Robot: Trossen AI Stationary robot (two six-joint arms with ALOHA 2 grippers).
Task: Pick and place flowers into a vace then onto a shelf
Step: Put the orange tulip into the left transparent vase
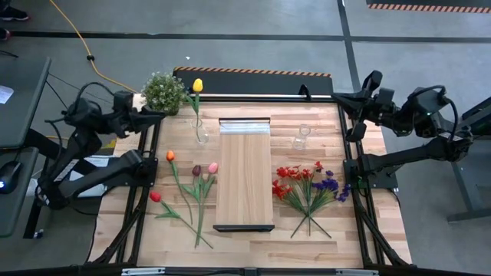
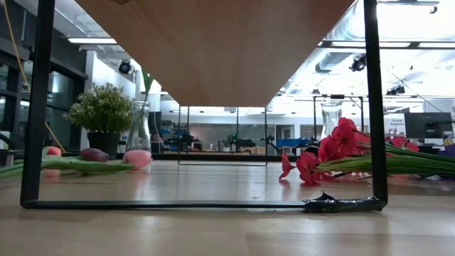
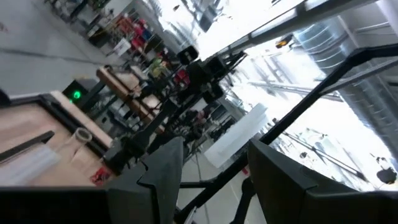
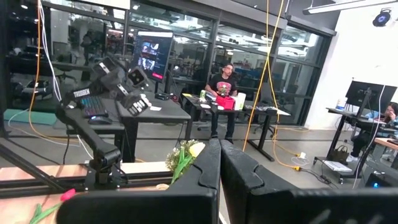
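A yellow tulip (image 1: 197,84) stands with its stem in the left glass vase (image 1: 201,136). A second glass vase (image 1: 301,138) is empty. Orange (image 1: 170,156), dark red (image 1: 196,170), pink (image 1: 212,167) and red (image 1: 155,196) tulips lie flat on the table, left of the shelf (image 1: 245,172). Red (image 1: 294,178) and purple (image 1: 331,185) sprays lie to its right. My left gripper (image 1: 156,115) is open, raised at the table's left edge. My right gripper (image 1: 338,97) is shut, raised at the right far corner. Both are clear of the flowers.
A bushy potted plant (image 1: 163,92) stands at the far left corner, just beside my left gripper. The shelf stands on a black frame (image 2: 32,142) over the table's middle. Black rails (image 1: 349,176) run along both table sides. A seated person (image 4: 222,87) shows in the room.
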